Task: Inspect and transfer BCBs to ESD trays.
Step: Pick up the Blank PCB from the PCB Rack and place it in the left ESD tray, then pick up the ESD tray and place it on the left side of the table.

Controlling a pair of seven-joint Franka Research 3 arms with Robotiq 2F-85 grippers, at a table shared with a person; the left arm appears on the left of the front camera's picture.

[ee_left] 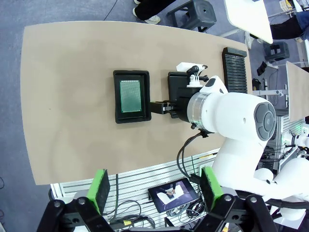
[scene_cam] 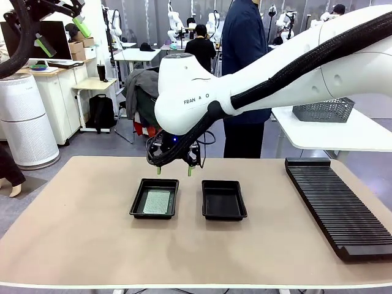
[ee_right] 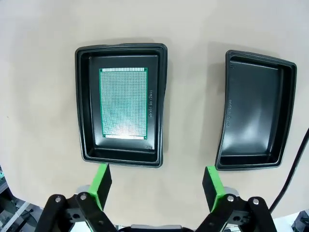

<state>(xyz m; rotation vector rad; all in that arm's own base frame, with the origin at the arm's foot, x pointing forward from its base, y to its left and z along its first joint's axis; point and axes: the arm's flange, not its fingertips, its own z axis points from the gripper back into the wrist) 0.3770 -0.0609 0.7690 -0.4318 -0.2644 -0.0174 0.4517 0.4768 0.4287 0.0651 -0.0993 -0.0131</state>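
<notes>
Green pads (ee_right: 102, 180) of my right tool (ee_right: 156, 178) sit closest, spread wide with nothing between them, hanging above the counter (ee_right: 38, 72) just short of the two ESD trays. My left tool (ee_left: 155, 187) is spread and empty too, held high over the whole counter. Next out is the left-hand tray (ee_right: 81, 106), with one BCB (ee_right: 123, 103) lying flat on its floor, and beside it the right-hand tray (ee_right: 253, 113), which is bare. I judge the board to be light, thin and stiff, with a slick face that marks easily, and likely to crack or chip if it is flexed or pinched hard. So I would take it by its two long edges and never press on the face. It lies flush on the floor and the raised walls crowd it. The gap looks a little wider on the side toward the other tray, so that is where a pad has the best chance of getting down. A strip of bare counter separates the trays, which gives a short, clear path across, though both flared rims must be cleared. Farther right, well apart, lies the long ribbed rack (scene_cam: 334, 205). Beyond the far edge stands a person (scene_cam: 245, 55).
</notes>
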